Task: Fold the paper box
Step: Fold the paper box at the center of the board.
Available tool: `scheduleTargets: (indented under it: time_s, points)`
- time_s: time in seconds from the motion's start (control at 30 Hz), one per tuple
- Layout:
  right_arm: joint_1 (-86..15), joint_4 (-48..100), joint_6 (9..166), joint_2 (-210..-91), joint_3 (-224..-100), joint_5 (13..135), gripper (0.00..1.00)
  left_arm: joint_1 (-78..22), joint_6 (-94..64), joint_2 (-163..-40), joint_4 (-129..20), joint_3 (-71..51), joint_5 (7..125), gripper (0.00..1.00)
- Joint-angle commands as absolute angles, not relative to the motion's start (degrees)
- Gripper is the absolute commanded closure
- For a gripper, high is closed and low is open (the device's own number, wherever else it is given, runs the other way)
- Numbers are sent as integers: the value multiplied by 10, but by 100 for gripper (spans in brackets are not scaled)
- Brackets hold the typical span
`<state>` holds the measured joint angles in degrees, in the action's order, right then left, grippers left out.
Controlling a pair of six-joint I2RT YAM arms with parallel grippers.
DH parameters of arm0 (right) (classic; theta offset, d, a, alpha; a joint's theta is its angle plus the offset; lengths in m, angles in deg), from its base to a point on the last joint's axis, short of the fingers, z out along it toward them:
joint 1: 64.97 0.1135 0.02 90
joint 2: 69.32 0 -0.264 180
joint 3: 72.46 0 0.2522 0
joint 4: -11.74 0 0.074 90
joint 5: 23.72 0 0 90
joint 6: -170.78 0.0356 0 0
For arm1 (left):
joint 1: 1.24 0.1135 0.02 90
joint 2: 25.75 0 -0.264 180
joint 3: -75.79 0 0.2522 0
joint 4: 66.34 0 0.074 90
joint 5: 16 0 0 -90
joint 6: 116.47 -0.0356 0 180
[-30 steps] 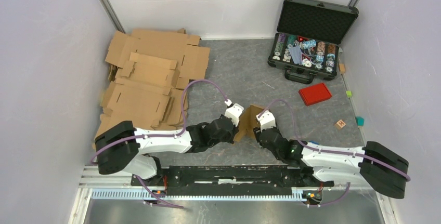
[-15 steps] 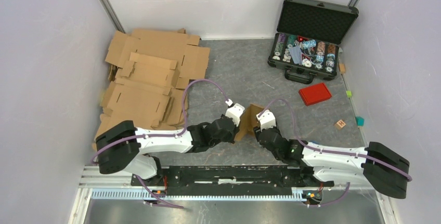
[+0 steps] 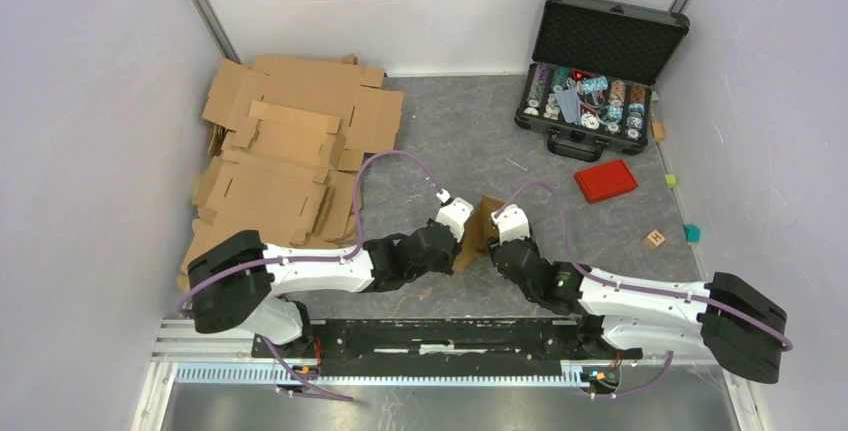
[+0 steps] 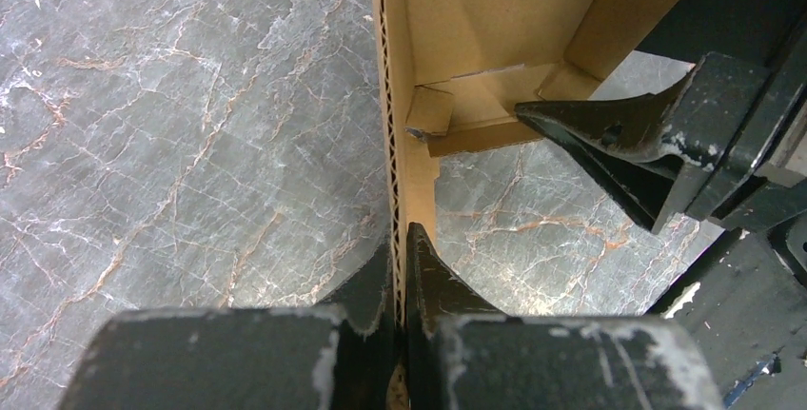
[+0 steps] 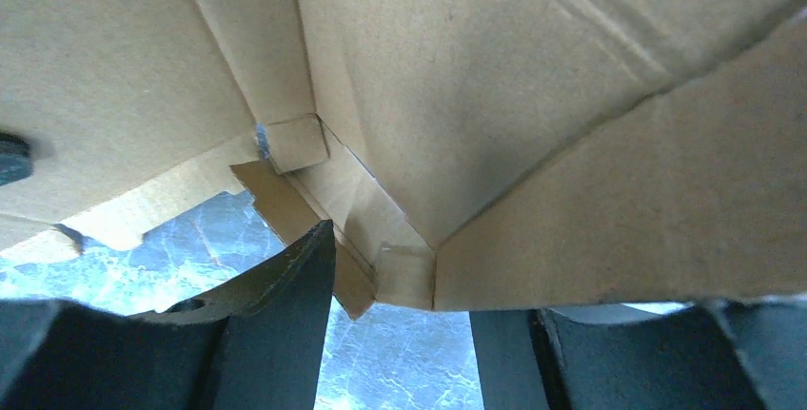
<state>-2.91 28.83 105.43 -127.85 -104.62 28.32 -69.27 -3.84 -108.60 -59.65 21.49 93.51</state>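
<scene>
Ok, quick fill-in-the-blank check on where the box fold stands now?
The left pincer is ___ on a wall of the paper box.
The jaws of the right pincer stand ___.
The rectangular lid near the black case is coloured ___.
The flat cardboard sheets are piled on the robot's ___ side.
Missing: shut; open; red; left.

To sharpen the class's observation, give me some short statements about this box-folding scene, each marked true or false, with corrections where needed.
1. The left end effector is shut on a wall of the paper box. True.
2. The black case has its lid closed. False: the lid stands open.
3. The red lid lies inside the case. False: it lies on the table beside the case, nearer the arms.
4. The cardboard sheets are piled at the left side. True.
</scene>
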Motion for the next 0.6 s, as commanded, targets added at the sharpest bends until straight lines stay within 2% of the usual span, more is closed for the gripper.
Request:
scheduleTargets:
  time_s: [0.0,0.57]
  points:
    - [-40,306,1070,-1265,-1066,259,43,-702,-48,-1082,-589,199,942,98]
    - [-64,342,1093,-1227,-1040,271,45,-704,-47,-1079,-586,197,948,98]
